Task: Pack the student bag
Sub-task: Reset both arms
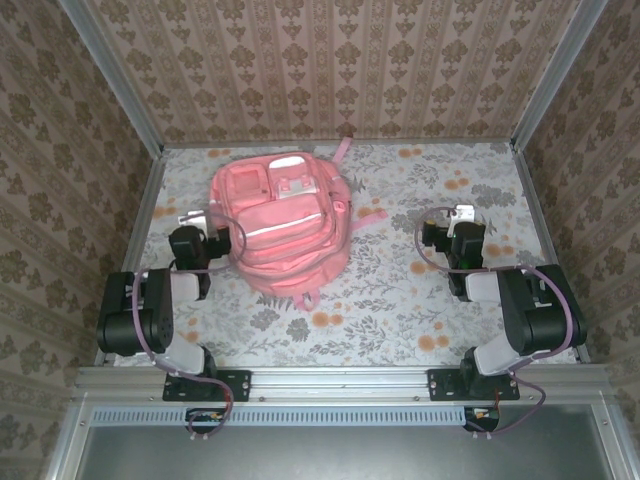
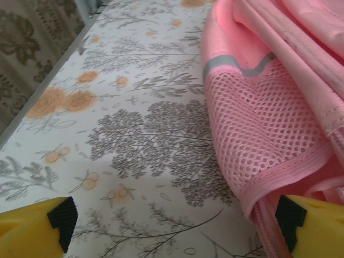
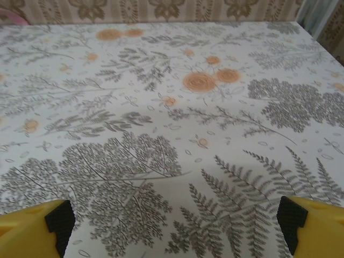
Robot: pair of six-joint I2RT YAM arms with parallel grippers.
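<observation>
Soft, even, fairly bright light; faint shadows; hazy, washed-out overhead view; slightly blurred yellow fingers [image 2: 27, 228] up close.

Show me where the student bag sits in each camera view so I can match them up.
Top external: the student bag lies left of centre, toward the far side.
Left wrist: the student bag takes up the right side, with its mesh pocket and grey stripe facing the camera.
Right wrist: a pink sliver at the top-left edge, probably the bag.
Shared landmark: the floral tablecloth, grey ferns with orange blossoms.
</observation>
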